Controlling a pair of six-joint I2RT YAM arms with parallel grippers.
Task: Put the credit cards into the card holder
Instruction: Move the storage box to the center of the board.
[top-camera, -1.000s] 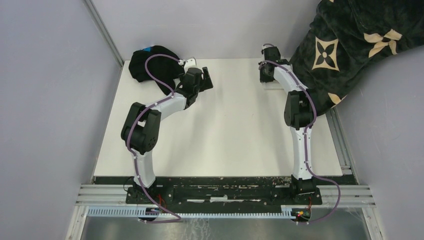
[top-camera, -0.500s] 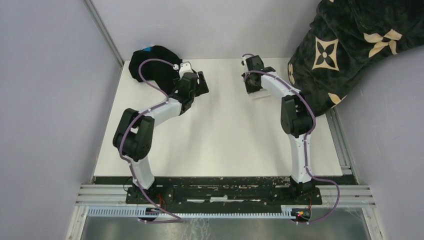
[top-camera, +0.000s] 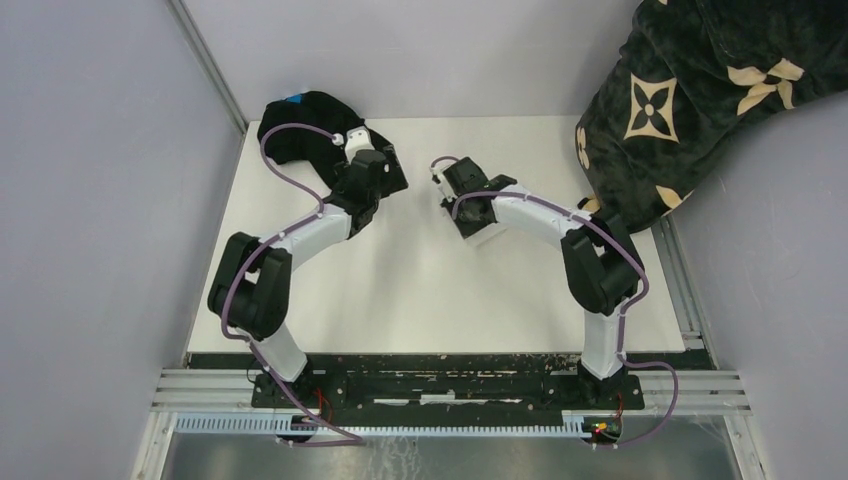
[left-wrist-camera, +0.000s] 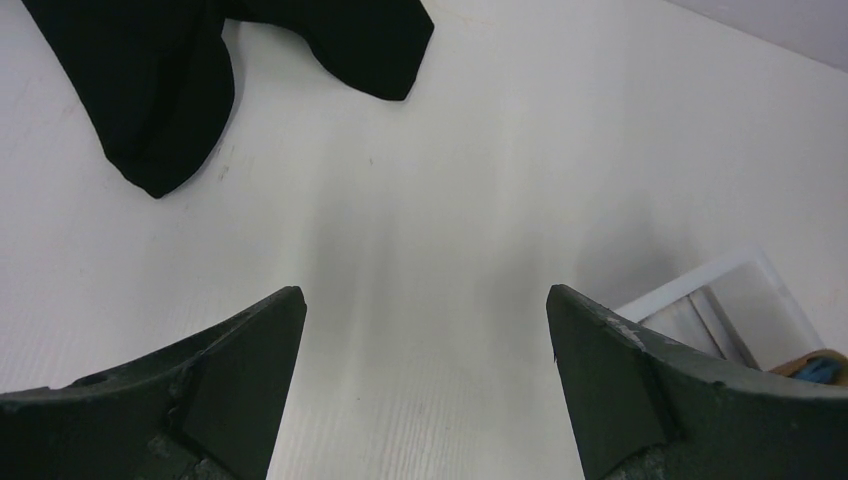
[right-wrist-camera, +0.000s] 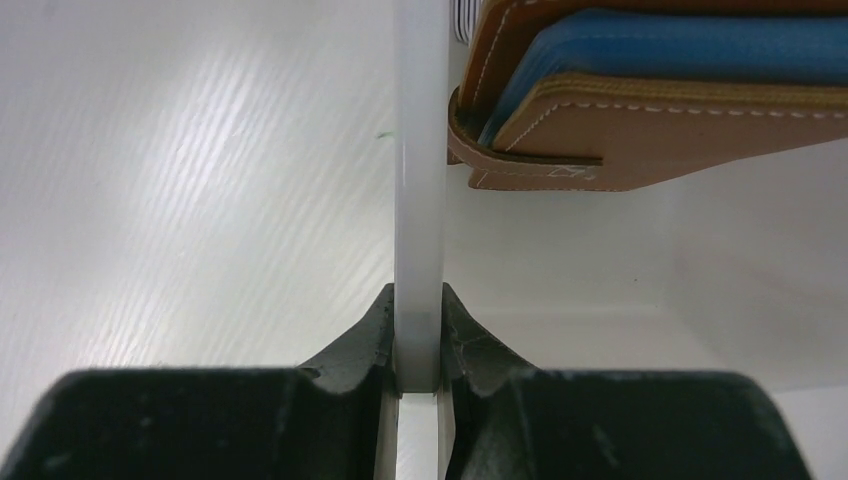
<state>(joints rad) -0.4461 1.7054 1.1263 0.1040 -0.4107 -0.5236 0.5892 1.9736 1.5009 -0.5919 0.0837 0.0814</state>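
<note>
Clear plastic tray (right-wrist-camera: 418, 200) pinched at wall by right tool (right-wrist-camera: 420, 365), clenched hard, probably as handle to reposition it. Brown leather card holder (right-wrist-camera: 680, 140) lies inside tray; blue layer (right-wrist-camera: 690, 50) in fold, card or lining unclear. Left tool (left-wrist-camera: 425, 330) spread wide, empty, above table (left-wrist-camera: 450, 150).

We lose the card holder (right-wrist-camera: 650, 140) past 2 edges of the right wrist view; the clear tray (left-wrist-camera: 700, 280) runs off the left wrist view's right edge.
</note>
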